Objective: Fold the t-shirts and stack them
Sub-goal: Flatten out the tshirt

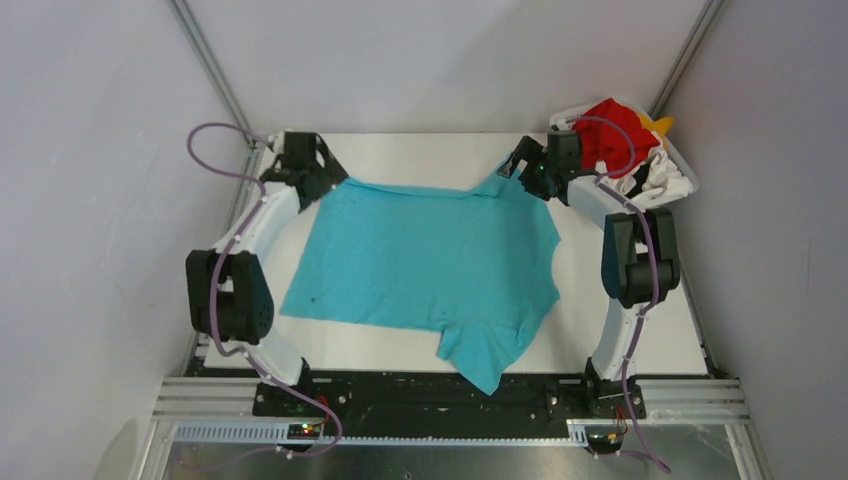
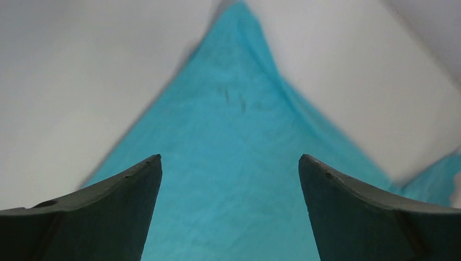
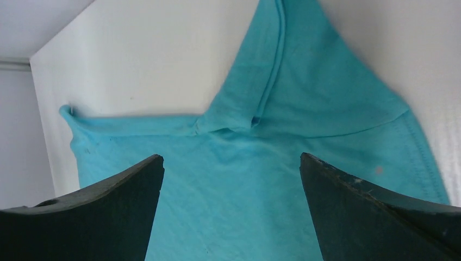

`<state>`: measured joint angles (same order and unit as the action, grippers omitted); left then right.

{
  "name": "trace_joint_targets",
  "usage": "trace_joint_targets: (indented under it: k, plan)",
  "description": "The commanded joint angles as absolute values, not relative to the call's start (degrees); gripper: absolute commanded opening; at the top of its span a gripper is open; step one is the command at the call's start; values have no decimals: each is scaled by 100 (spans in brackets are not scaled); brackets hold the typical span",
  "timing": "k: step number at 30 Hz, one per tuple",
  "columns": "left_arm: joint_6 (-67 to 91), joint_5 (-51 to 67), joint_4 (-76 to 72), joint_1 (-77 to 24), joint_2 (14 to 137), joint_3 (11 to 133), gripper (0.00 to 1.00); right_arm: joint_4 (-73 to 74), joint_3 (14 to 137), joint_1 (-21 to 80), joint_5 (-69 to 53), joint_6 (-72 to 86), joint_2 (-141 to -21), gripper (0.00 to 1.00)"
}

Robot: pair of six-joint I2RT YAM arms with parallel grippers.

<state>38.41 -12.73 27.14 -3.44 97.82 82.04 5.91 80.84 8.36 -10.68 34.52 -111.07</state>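
A teal t-shirt [image 1: 430, 265] lies spread flat on the white table [image 1: 640, 330], one sleeve hanging toward the near edge. My left gripper [image 1: 335, 183] is open over the shirt's far left corner; in the left wrist view the teal cloth [image 2: 228, 163] fills the gap between the fingers [image 2: 130, 196]. My right gripper [image 1: 520, 172] is open over the far right corner, by a sleeve; the right wrist view shows the cloth and its seam [image 3: 272, 76] between the fingers [image 3: 348, 206]. Red [image 1: 612, 130], yellow-orange [image 1: 660, 125] and white [image 1: 665, 175] shirts sit in the basket.
A white perforated basket [image 1: 686, 183] stands at the table's far right corner, just behind my right arm. Grey enclosure walls and metal frame posts [image 1: 215, 75] close in the table on three sides. A metal rail [image 1: 450, 400] runs along the near edge.
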Motion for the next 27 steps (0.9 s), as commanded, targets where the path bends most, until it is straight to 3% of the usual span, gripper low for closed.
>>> trace_joint_targets:
  k: [1, 11, 27]
  plan:
    - [3705, -1197, 2755, -951, 9279, 7131, 100, 179, 8032, 1011, -1374, 3440, -11093, 99]
    - [3841, -1008, 2407, -1512, 9318, 5817, 100, 533, 9178, 1239, -1260, 3667, -12229, 100]
    - [3797, -1236, 2347, -1511, 9438, 5505, 100, 687, 9741, 1357, -1434, 4397, -13025, 99]
